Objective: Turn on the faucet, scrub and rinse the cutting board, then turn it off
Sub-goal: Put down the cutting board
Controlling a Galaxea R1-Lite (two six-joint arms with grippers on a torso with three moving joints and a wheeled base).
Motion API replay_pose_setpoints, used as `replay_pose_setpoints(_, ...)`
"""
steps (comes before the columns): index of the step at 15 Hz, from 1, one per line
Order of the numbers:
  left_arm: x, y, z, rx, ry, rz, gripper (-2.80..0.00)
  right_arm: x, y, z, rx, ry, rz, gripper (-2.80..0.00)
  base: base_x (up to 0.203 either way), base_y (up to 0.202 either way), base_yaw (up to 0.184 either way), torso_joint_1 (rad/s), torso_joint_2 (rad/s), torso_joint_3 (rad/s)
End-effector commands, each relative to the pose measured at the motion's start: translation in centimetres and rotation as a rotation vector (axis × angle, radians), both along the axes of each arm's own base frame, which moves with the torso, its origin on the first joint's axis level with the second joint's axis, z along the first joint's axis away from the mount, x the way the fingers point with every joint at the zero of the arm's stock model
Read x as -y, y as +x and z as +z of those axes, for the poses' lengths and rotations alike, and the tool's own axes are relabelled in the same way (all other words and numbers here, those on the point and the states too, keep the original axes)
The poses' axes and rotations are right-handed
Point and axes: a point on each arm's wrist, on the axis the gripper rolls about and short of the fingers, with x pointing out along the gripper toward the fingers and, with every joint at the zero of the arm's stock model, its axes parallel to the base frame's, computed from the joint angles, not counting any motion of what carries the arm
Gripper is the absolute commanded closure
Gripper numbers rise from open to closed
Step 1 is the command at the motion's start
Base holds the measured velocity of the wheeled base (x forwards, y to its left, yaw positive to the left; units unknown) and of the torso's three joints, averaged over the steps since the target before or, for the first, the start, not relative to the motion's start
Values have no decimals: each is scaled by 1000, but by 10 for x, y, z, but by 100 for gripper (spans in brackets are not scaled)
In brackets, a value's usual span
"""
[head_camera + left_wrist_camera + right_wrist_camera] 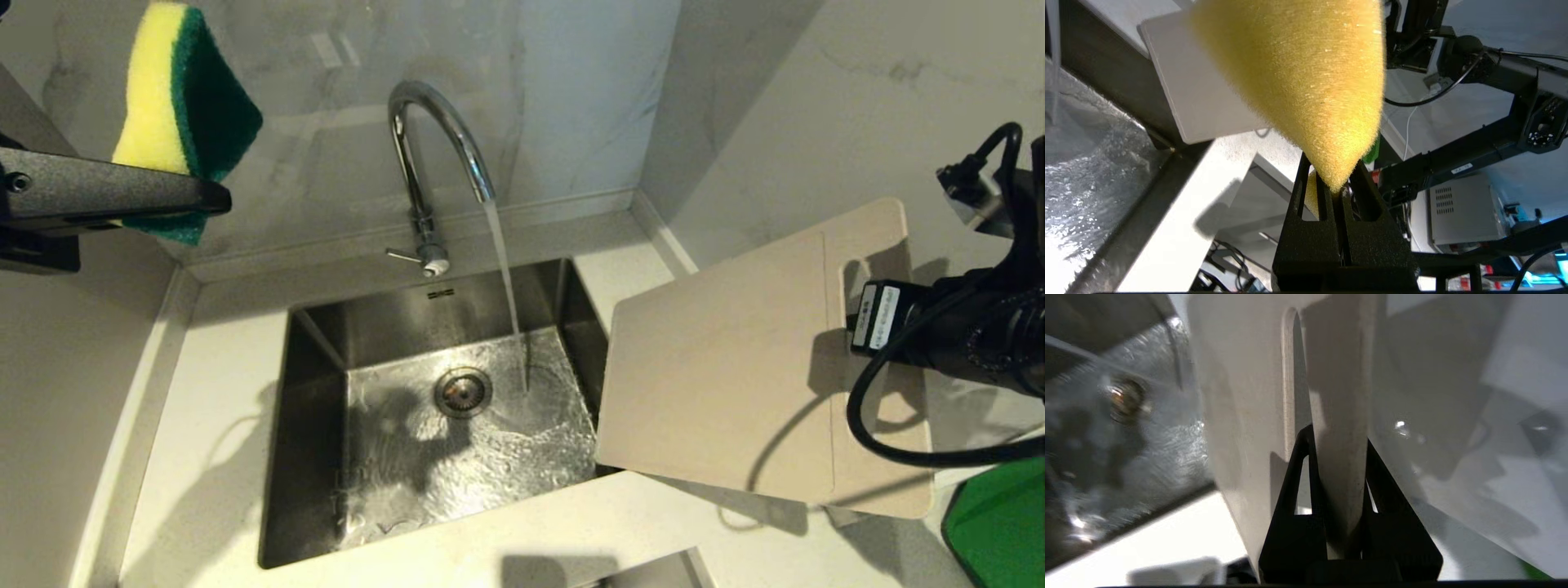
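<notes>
Water runs from the chrome faucet [433, 139] into the sink; its thin side lever [406, 256] sticks out at the base. The cream cutting board [735, 367] hangs tilted over the sink's right rim, beside the stream and apart from it. My right gripper [1337, 437] is shut on the strip next to the board's slot handle [1290, 375]. High at the left, my left gripper [1333, 179] is shut on a yellow-and-green sponge [184, 98], well away from the board [1196, 90].
The steel sink [318, 408] has a wet floor and a round drain [462, 390]. White counter surrounds it, with marble walls behind and on the right. A green object [1000, 531] sits at the lower right. My right arm's cable [865, 425] loops in front of the board.
</notes>
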Motion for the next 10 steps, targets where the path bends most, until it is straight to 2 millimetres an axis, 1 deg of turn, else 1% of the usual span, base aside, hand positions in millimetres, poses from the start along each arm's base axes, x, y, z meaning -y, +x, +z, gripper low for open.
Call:
replay_pose_setpoints(1,-2,-5,-4,-14,2,-8,0,6,-9,-3,-5,-37,-8,0,0,0,0,0,0,0)
replay_pose_setpoints(3,-2,-6,-11,-33,11,-9,0,6,-8,14,54,-19,-14,0,0,0,0,0,0,0)
replay_pose_setpoints(4,-3,-8,-15,-43,14,-10,0,5,-5,25,84,6,-23,0,0,0,0,0,0,0)
replay_pose_setpoints(6,-4,-10,-15,-43,14,-13,0,4,3,50,121,106,-58,0,0,0,0,0,0,0)
replay_pose_setpoints(8,-4,-11,-15,-42,13,-13,0,3,3,76,120,240,-71,0,0,0,0,0,0,0)
replay_pose_setpoints(10,-4,-10,-16,-45,15,-14,0,2,2,92,84,365,-75,0,0,0,0,0,0,0)
